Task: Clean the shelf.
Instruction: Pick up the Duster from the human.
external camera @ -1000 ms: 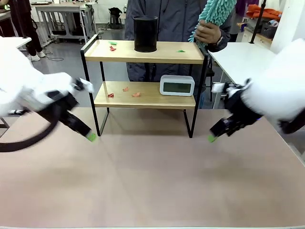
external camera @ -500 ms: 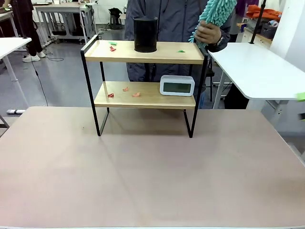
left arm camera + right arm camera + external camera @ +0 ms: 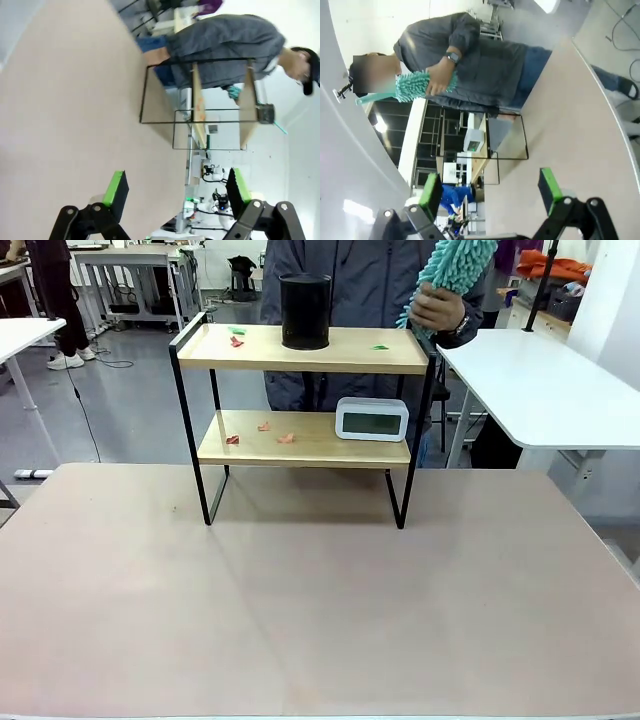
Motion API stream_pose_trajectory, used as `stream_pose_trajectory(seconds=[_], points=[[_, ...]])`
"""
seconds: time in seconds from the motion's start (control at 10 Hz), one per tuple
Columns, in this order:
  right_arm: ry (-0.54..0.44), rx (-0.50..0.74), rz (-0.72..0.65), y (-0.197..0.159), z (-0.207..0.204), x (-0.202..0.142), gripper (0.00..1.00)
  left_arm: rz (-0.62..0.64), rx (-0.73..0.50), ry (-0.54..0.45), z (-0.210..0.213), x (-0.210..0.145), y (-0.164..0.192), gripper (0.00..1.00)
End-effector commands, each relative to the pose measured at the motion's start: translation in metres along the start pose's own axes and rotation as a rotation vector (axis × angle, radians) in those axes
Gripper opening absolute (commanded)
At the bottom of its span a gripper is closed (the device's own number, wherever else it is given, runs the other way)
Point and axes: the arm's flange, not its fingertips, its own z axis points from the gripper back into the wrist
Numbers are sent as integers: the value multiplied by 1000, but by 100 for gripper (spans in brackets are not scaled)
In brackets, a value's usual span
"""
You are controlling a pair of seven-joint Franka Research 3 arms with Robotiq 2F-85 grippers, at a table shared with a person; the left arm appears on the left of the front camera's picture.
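While the shelf (image 3: 300, 360) stands at the far middle of the desk (image 3: 320, 620), both robot hands are well apart from it on the near side and hold nothing.

Left hand (image 3: 176, 182): the green-padded fingers are spread wide over bare desk, with the shelf lying sideways farther off in this view.

Right hand (image 3: 489, 185): the fingers are likewise spread wide and empty, and the shelf's black frame shows beyond them.

Top board: a black round container (image 3: 305, 310) stands about at the middle. A green scrap (image 3: 379, 347) lies to its right, and a red bit (image 3: 236, 341) with another green one lies near the left end.

Lower board: a white clock (image 3: 372, 419) stands at the right, and three red scraps (image 3: 263, 426) lie left of it.

Far side: a person in a grey jacket stands behind the shelf. The person's hand (image 3: 437, 308) grips a fluffy teal duster (image 3: 455, 265), raised above the shelf's right end. A white side table (image 3: 540, 390) stands to the right.
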Motion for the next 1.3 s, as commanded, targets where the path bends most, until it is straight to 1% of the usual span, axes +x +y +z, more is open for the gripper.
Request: stream_pose_trajectory(seconds=[0.0, 1.2], points=[[140, -8, 50, 21, -15, -13, 100, -123, -43, -26, 27, -4, -18, 100], [140, -8, 50, 21, -15, -13, 100, -123, -43, -26, 27, -4, -18, 100]])
